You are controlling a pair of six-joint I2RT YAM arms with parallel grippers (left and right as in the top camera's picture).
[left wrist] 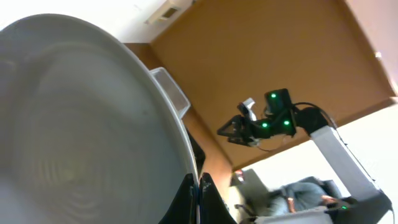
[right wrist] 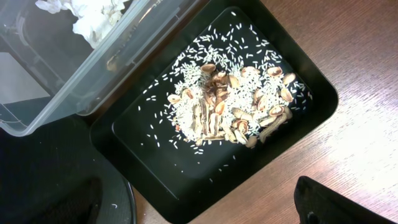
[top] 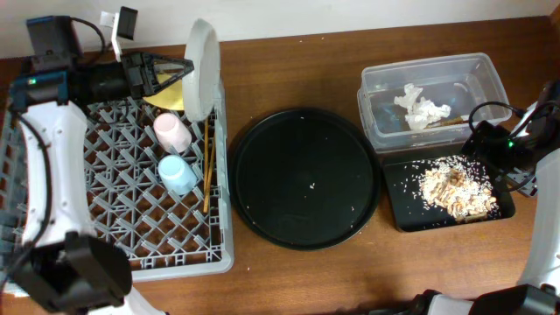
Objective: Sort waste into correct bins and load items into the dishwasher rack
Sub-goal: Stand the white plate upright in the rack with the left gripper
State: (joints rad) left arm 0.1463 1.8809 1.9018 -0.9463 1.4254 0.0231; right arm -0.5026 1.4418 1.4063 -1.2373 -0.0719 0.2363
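Pinching pale grey plate [top: 201, 68] by rim, left gripper [top: 181, 75] nearly closed; plate upright on edge just ahead, face toward gripper; right gripper [top: 492, 150] wide open

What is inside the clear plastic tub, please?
Crumpled white tissue lies in the clear tub, with a brownish scrap beside it. What is under the tissue is covered.

overhead: is looking straight down from high above; is taking in the whole table, from the dishwasher rack [top: 131, 219] at left to the clear tub [top: 433, 70] at right
left wrist: is sitting tight against the pale grey plate [left wrist: 81, 124]; is facing across the table toward the far-off right arm [left wrist: 323, 134], its picture tilted
right wrist: is hanging close above the flat black tray [right wrist: 161, 168]; is looking steeply down
shared: overhead and right wrist are both showing the flat black tray and the clear tub; overhead and left wrist are both showing the pale grey plate
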